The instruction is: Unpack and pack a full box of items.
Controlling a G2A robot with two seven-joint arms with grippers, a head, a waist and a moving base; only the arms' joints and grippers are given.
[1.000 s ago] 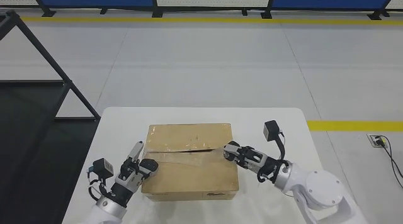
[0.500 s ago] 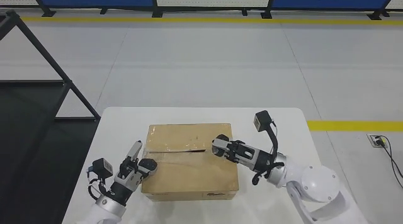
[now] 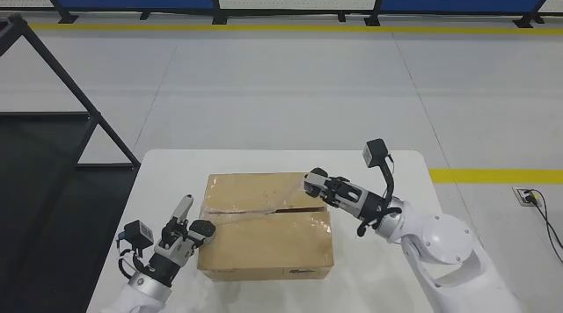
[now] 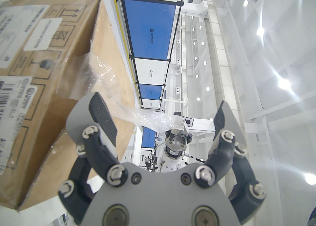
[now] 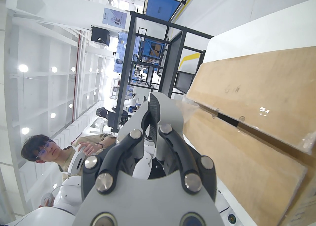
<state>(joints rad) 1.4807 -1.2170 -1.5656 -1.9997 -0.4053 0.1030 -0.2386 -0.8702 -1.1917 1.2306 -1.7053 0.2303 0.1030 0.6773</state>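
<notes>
A closed brown cardboard box [image 3: 264,241] lies in the middle of the white table. Its two top flaps meet at a seam [image 3: 264,211] with a narrow dark gap [image 5: 227,119]. My right gripper [image 3: 310,179] is shut on the end of a strip of clear tape and sits over the far flap near the box's right end; in the right wrist view its fingers [image 5: 153,107] are pressed together beside the box [image 5: 246,162]. My left gripper [image 3: 195,229] stands open at the box's left end. The strip of clear tape [image 4: 148,115] runs off the box [image 4: 49,39] to my right gripper.
The white table [image 3: 387,172] has bare room on the right of the box and a narrow strip on the far side. A black metal frame [image 3: 53,93] stands off the table's left side. Blue panels line the back of the room.
My right gripper slid from the seam's right end inward, then up over the far flap. The left gripper drew back slightly from the box's end.
</notes>
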